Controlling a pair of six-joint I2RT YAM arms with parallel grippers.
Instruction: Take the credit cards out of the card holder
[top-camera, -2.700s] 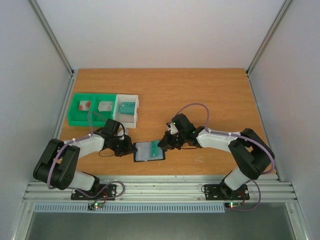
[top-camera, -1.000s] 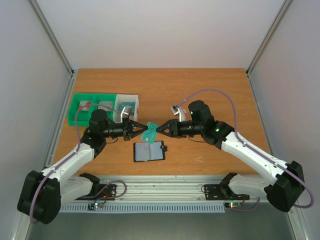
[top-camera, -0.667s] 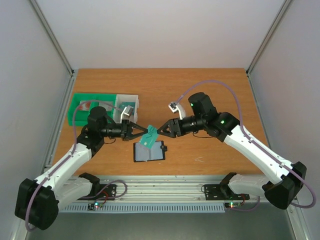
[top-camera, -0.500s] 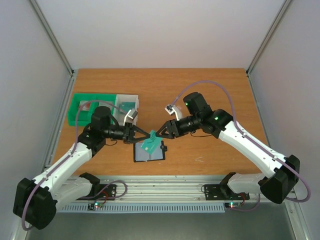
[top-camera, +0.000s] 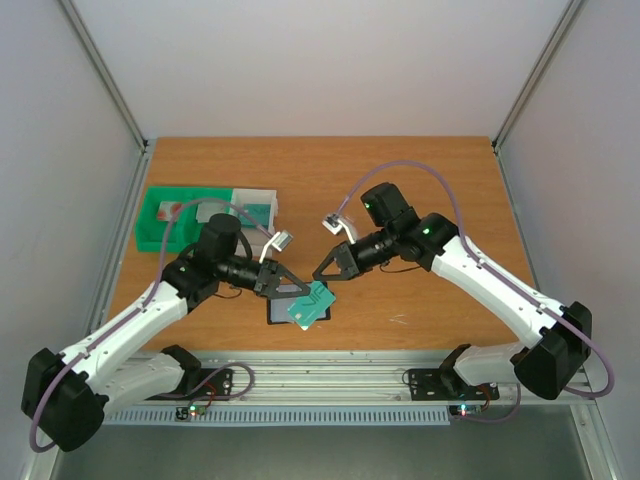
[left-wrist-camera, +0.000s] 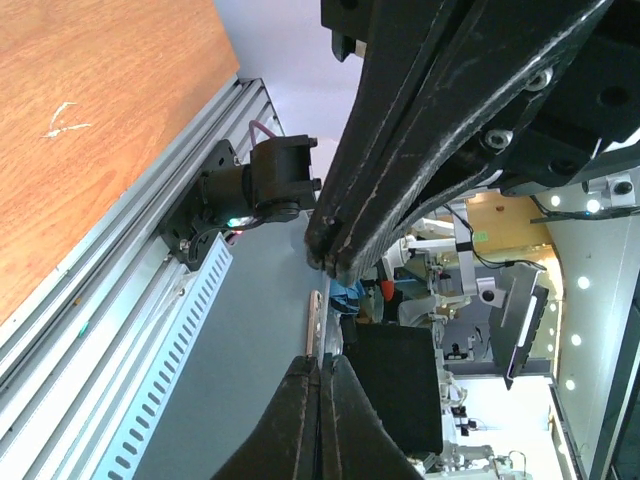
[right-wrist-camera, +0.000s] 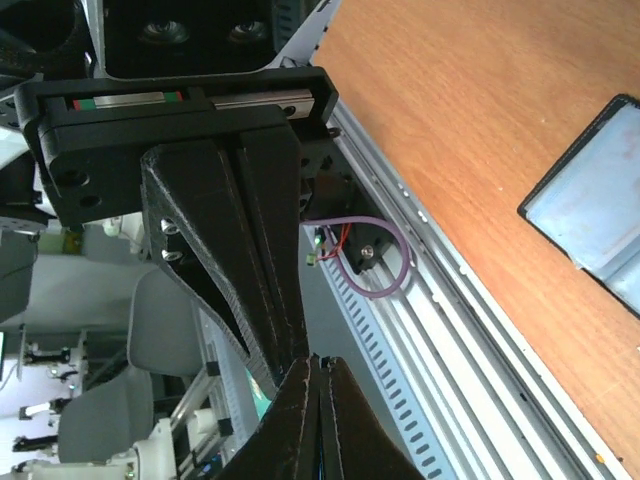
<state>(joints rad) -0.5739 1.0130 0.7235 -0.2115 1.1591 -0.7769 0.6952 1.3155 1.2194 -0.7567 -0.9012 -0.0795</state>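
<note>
The teal-green credit card (top-camera: 312, 303) hangs tilted over the open black card holder (top-camera: 280, 310) near the table's front edge. My left gripper (top-camera: 294, 291) is shut on the card's left edge. In the left wrist view the card (left-wrist-camera: 314, 322) shows edge-on, sticking out of my left gripper (left-wrist-camera: 320, 362). My right gripper (top-camera: 320, 275) is shut, its tip just above the card's upper corner. In the left wrist view a small gap shows between it (left-wrist-camera: 328, 265) and the card's end. The card holder's grey-blue pocket shows in the right wrist view (right-wrist-camera: 600, 220).
A green tray (top-camera: 160, 232) and a white tray (top-camera: 255, 192) stand side by side at the table's left, holding small cards. The aluminium rail (top-camera: 330, 375) runs along the near edge. Bare wood lies behind and to the right of the arms.
The teal card went from the holder up between both grippers, then down and right. It now hangs from the left gripper over the holder, and the right tip sits just off it.
</note>
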